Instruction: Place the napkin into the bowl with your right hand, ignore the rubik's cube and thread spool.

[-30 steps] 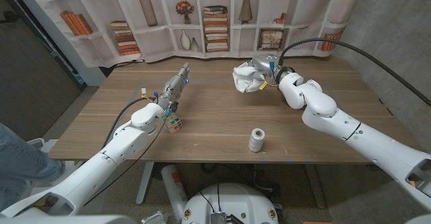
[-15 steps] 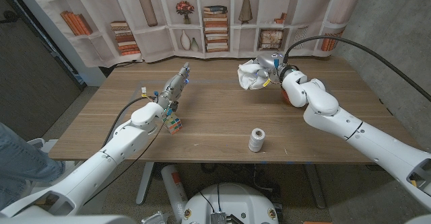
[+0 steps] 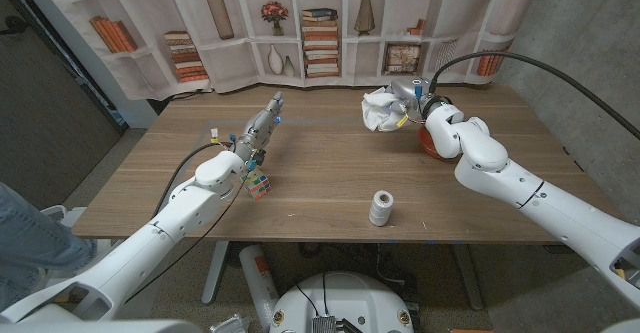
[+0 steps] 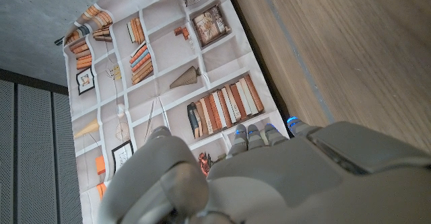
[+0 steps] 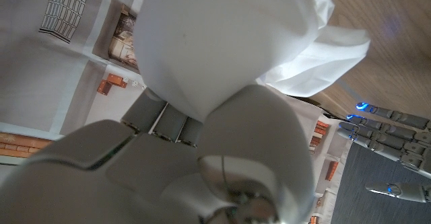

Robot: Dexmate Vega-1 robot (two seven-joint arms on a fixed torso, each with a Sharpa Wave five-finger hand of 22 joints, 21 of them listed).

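One wooden table (image 3: pixel 330 183) stands before a bookshelf backdrop (image 3: pixel 300 23). Near its far right corner, the right hand (image 3: pixel 408 97) grips the napkin (image 3: pixel 380 109) beside the bowl (image 3: pixel 432 141), mostly hidden behind the arm. The left hand (image 3: pixel 262 125) holds nothing, fingers extended.

The bowl (image 3: pixel 432 140) is mostly hidden behind the right forearm in the head view; only a reddish sliver of its rim shows. The napkin (image 3: pixel 381 109) covers much of the right hand (image 3: pixel 408 101), so its fingers cannot be made out there. In the right wrist view the napkin (image 5: pixel 222 42) is cut off at the edge. The rubik's cube (image 3: pixel 259 184) is partly hidden under the left arm.
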